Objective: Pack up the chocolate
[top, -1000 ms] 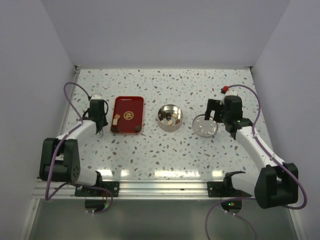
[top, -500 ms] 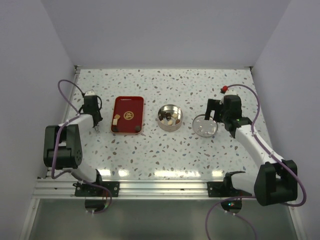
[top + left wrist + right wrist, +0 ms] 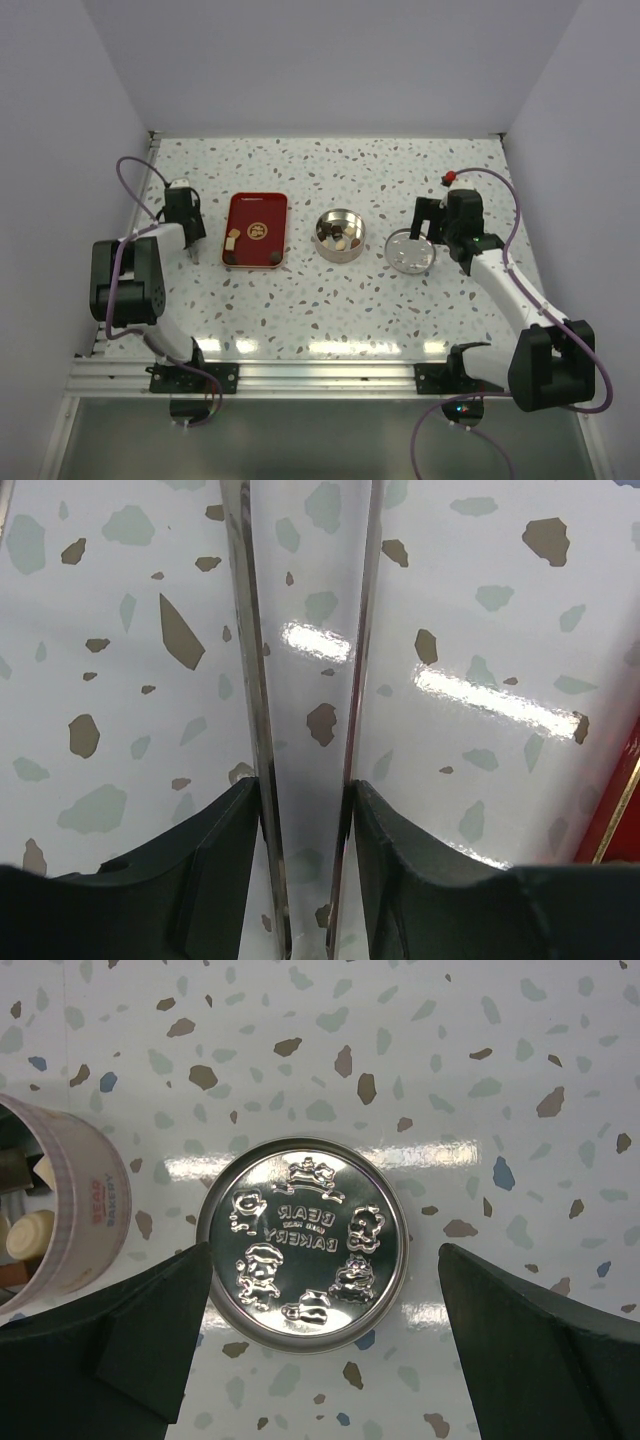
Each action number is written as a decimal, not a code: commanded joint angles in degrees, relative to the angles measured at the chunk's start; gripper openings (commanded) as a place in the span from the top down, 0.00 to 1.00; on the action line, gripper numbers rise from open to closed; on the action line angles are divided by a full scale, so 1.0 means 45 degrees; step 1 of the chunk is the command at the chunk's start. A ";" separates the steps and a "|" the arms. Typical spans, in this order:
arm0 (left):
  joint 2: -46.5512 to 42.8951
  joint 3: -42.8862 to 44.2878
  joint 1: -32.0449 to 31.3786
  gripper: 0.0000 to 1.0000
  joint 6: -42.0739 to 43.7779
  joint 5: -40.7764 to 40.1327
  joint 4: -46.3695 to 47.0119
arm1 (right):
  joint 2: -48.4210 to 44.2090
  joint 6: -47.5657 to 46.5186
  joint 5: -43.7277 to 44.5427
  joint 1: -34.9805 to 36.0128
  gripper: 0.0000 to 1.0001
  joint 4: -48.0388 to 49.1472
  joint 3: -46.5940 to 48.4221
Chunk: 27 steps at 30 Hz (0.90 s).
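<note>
Four pieces of chocolate (image 3: 233,238) lie in the red tray (image 3: 256,208), two cream and two dark. Several more sit inside the open round tin (image 3: 339,236), and a cream piece (image 3: 27,1235) shows at its edge in the right wrist view. My left gripper (image 3: 187,222) is left of the tray, low over the table, shut on a pair of thin metal tongs (image 3: 249,660). The tong blades stand apart with nothing between them. My right gripper (image 3: 322,1260) hangs open over the embossed tin lid (image 3: 303,1243), its fingers on either side of the lid and not touching it.
The lid (image 3: 410,251) lies flat to the right of the tin (image 3: 70,1210). A red tray edge (image 3: 620,810) shows at the right of the left wrist view. A small red part is fixed to the right gripper. White walls close in the table on three sides.
My left arm has drawn back and to the left, away from the tray, and the tong blades have spread a little. The right arm has not moved.
</note>
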 commanded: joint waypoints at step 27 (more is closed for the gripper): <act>-0.0284 0.0615 0.0117 0.18 -0.0453 0.0742 -0.0229 | -0.0077 -0.0134 0.0248 0.0037 0.01 -0.0125 0.0529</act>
